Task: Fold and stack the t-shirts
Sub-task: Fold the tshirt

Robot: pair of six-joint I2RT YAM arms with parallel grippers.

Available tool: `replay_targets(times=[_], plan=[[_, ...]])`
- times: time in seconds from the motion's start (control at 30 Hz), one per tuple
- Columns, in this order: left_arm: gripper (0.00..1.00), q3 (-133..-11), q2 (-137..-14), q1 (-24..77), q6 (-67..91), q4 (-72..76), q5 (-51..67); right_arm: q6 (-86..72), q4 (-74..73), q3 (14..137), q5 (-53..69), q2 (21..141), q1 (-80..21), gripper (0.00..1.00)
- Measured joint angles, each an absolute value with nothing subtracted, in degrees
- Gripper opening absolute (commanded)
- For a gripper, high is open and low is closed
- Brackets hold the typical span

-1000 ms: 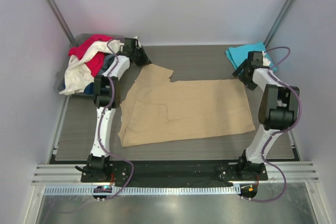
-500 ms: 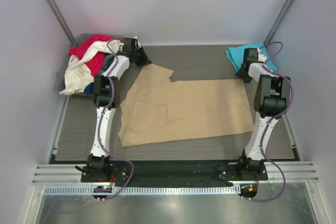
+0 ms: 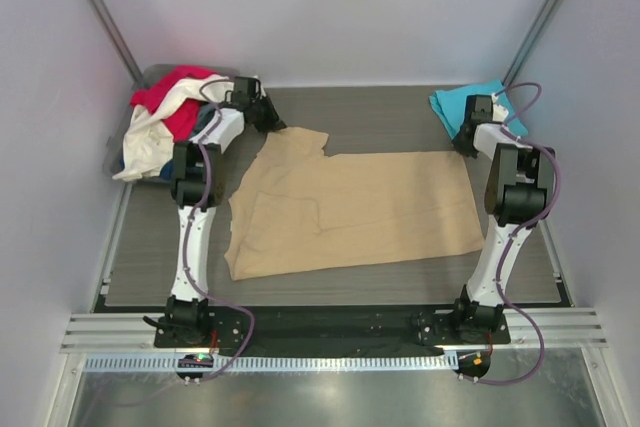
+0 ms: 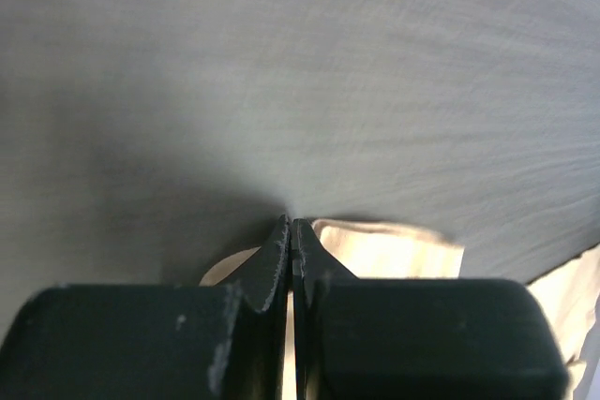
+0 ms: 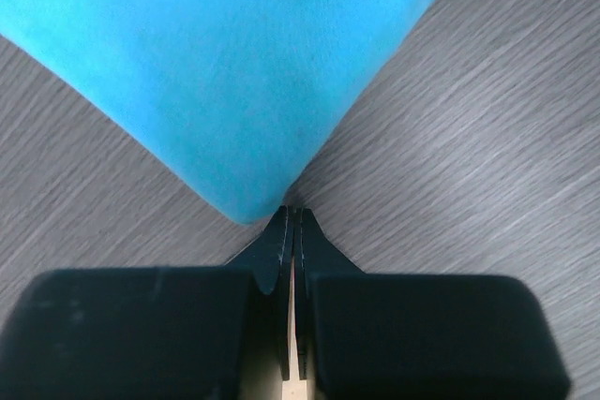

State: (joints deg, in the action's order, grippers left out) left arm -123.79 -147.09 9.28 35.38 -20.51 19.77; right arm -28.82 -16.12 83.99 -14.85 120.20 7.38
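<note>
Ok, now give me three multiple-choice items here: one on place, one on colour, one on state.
1. Where on the table is the turquoise t-shirt? A far right corner; B near left corner; C middle.
2. Which colour lies spread flat mid-table? A red; B white; C tan.
3. The right gripper is: A wide open; B shut; C unseen.
Answers: A, it lies far right; C, the tan t-shirt covers the middle; B, its jaws meet.
</note>
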Motion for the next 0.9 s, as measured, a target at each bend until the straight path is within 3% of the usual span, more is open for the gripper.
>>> replay_targets(times=[0.47,0.9], plan=[[0.0,-99.7,-124.09,10.09,34.83,-28.1,15.05,-28.82,-19.31,77.54,-9.89,108.51,7.33,0.01],[0.0,-75.13,-92.51,18.31,33.78,-30.13,9.54,-28.82,-19.57,66.46,-8.91,95.13,7.33,0.01]])
